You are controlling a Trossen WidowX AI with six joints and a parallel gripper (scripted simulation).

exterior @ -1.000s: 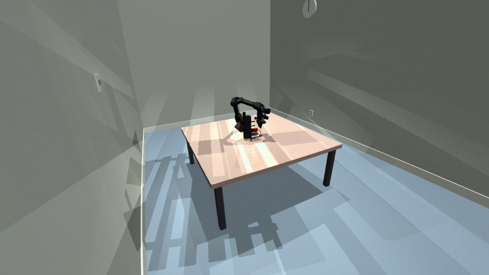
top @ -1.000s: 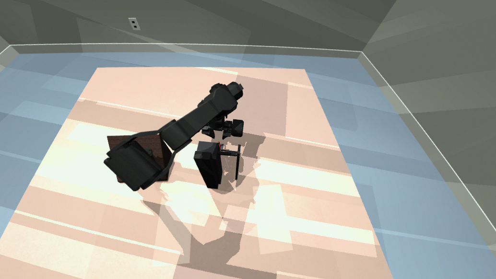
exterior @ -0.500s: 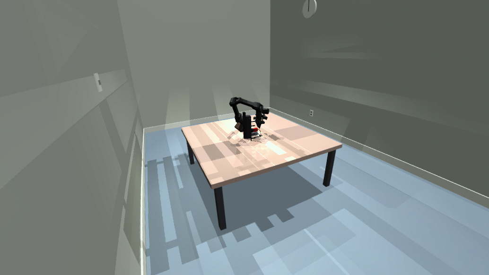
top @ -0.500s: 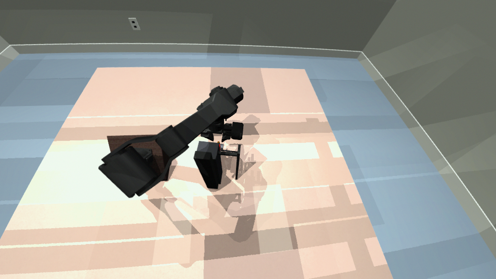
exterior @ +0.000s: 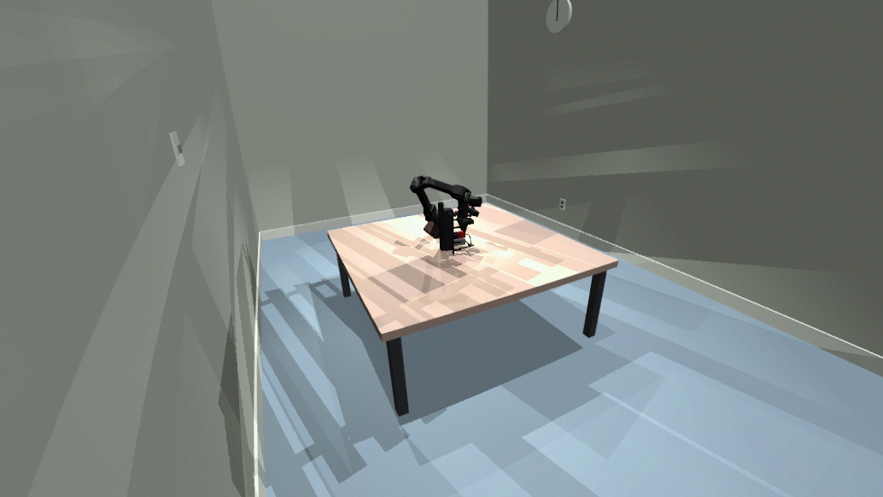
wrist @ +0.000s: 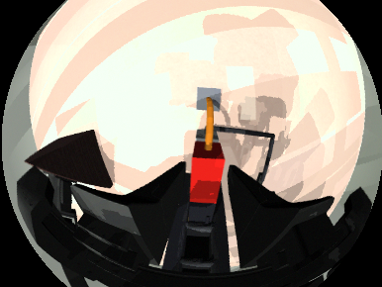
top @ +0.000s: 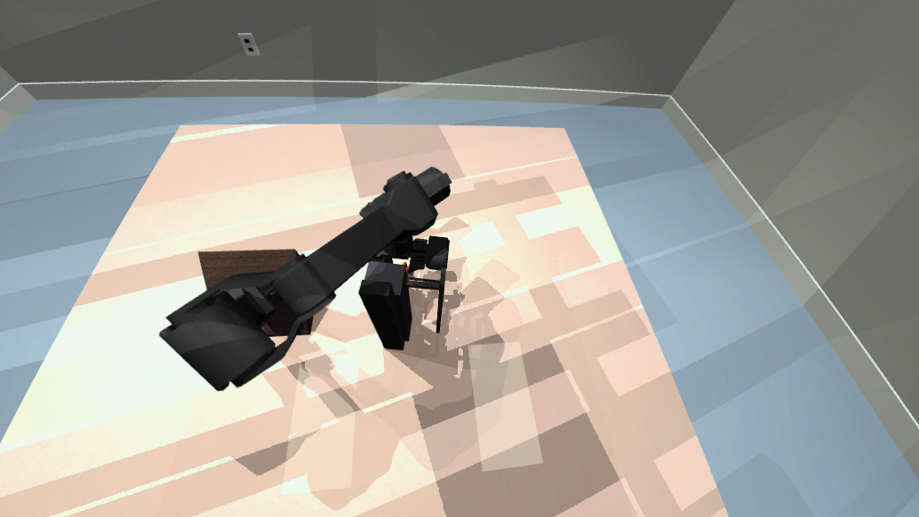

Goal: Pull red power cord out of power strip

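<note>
A dark brown block sits under the arm, beside the tall black power strip. The gripper stands partly open around the boxy red plug, not yet clamping it.

red plug: upright block, orange cord on top | power strip: black, standing on table

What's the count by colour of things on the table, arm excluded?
Black: 2, power strip and thin wire
Red: 1, plug
Orange: 1, stem on the plug
Grey: 1, small square
Brown: 1, block
Total: 6
</note>
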